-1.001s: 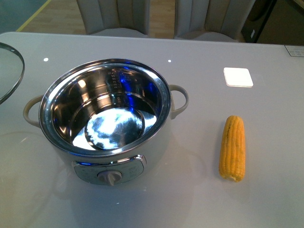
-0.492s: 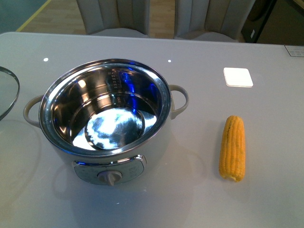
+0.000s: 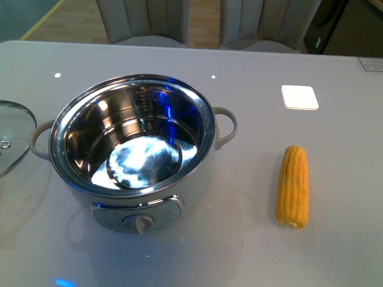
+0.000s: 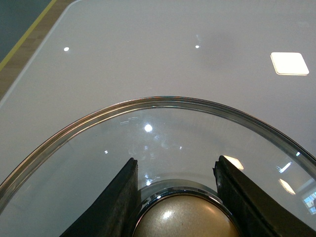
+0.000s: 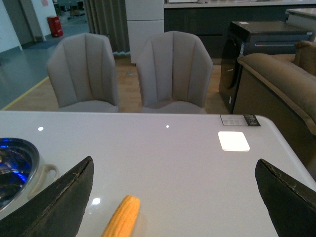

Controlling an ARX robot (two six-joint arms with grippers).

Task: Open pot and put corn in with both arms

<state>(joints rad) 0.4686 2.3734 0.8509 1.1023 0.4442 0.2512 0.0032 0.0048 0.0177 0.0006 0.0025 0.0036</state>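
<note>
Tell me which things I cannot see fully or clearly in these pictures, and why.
- Front view: the glass lid is mostly cut off by the left edge. Markings by the dial on the pot are too small to read.
- Left wrist view: the bottom edge cuts off the knob and the left gripper holding it.
- Right wrist view: the bottom edge cuts one end of the corn, and the left edge cuts most of the pot.

Two grey chairs (image 5: 173, 69) stand beyond the glossy grey table (image 5: 187, 163) on wooden floor (image 5: 127, 86), a brown sofa (image 5: 276, 84) nearby.
</note>
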